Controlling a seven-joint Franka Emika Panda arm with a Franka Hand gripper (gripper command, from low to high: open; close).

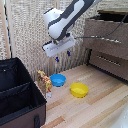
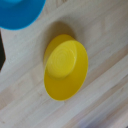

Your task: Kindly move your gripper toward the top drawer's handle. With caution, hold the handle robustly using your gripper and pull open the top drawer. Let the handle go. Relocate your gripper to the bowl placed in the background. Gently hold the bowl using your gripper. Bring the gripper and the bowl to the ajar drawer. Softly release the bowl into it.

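Note:
In the exterior view my gripper [image 1: 62, 55] hangs open in the air with nothing between its blue-tipped fingers, above and a little behind the blue bowl [image 1: 58, 79]. That bowl rests on the wooden tabletop, apart from the gripper. The top drawer [image 1: 107, 35] of the dresser on the exterior view's right juts out farther than the drawer below it. Its pale handle [image 1: 100, 38] runs across the front. The wrist view catches only an edge of the blue bowl [image 2: 17, 12] and none of my fingers.
A yellow bowl [image 1: 79, 90] sits near the blue one and fills the middle of the wrist view [image 2: 65, 67]. A black case [image 1: 17, 92] stands on the exterior view's left with a small giraffe toy [image 1: 44, 80] beside it. The lower drawer [image 1: 110, 62] is shut.

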